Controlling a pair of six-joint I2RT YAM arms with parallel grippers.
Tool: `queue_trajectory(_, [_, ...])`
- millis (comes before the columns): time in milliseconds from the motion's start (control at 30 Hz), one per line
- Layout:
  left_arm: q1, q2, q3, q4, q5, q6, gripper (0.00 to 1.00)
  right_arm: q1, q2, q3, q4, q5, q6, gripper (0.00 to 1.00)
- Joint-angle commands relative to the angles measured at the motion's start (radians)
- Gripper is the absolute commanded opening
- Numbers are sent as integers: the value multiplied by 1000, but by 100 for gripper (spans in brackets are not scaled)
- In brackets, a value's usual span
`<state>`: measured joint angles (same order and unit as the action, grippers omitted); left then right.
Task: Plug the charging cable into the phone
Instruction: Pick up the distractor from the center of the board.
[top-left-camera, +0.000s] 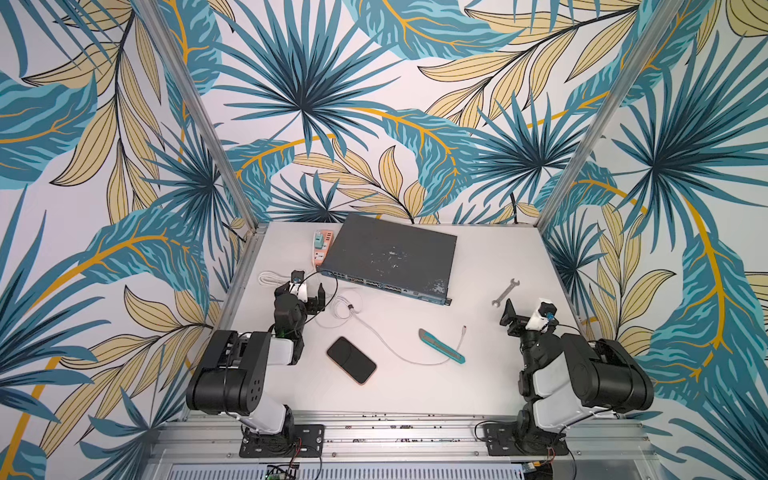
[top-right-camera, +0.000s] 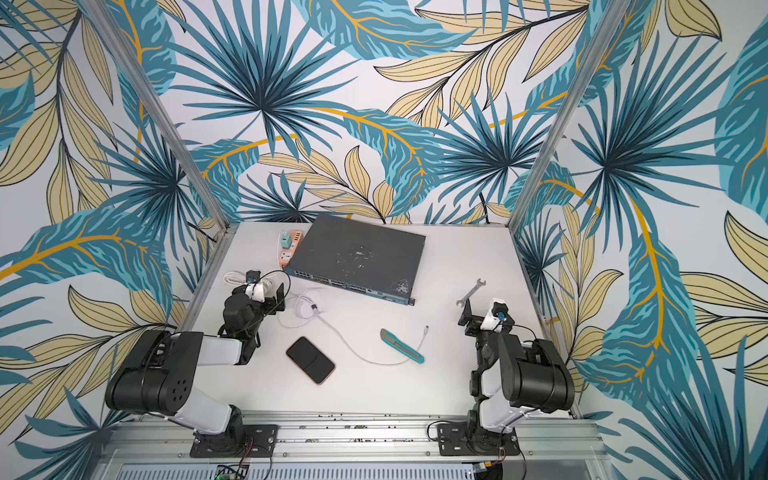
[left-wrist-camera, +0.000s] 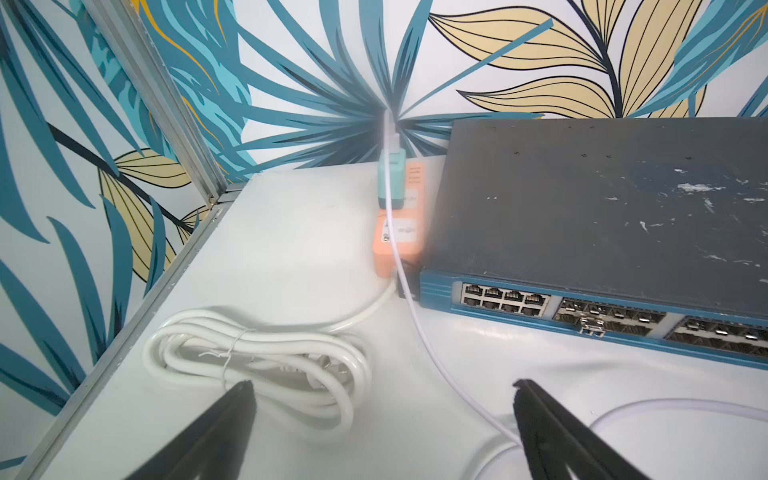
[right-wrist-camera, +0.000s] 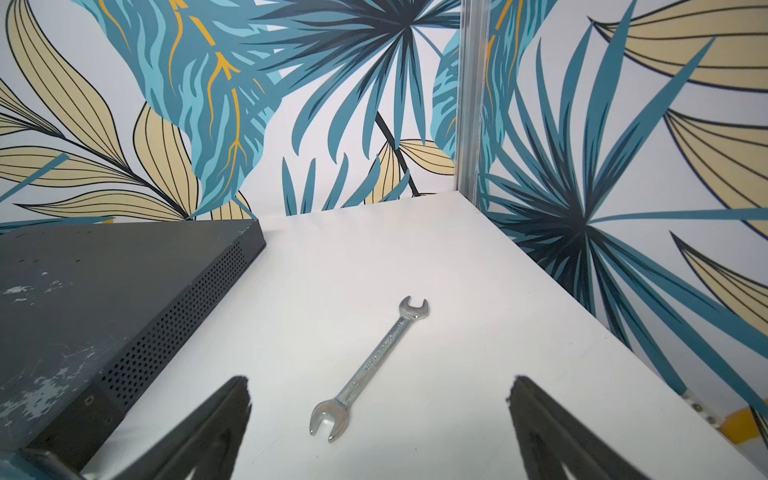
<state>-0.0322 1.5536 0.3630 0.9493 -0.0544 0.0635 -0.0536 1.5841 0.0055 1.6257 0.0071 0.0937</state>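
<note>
White table (top-left-camera: 478, 386), phone (top-left-camera: 351, 360), charging cable (top-left-camera: 386, 348), network switch (top-left-camera: 390, 253), wrench (top-left-camera: 505, 292), teal utility knife (top-left-camera: 441, 346), orange power strip (top-left-camera: 321, 249)

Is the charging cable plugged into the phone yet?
No. The charging cable ends in a free connector tip on the table, apart from the phone.

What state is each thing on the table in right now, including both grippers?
Phone: flat, screen dark, nothing plugged in.
Charging cable: loose on table, its tip free beside the teal tool.
Charger block: plugged into the orange power strip.
Left gripper: open, empty.
Right gripper: open, empty.
</note>
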Motion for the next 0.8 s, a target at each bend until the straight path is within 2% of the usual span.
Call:
queue_trajectory(0, [-2, 5, 13, 5, 12, 10, 100, -3, 4, -25, 246, 61, 11, 100])
queue_trajectory(67, [-2, 5, 13, 5, 13, 9, 100, -3, -2, -36, 247, 102, 32, 100])
queue_trajectory(667, [-3, 7, 14, 8, 14, 10, 100, -3, -7, -18, 215, 114, 32, 100])
queue_trajectory(767, [-1, -23, 42, -50, 19, 8, 100, -2, -6, -30, 244, 111, 29, 100])
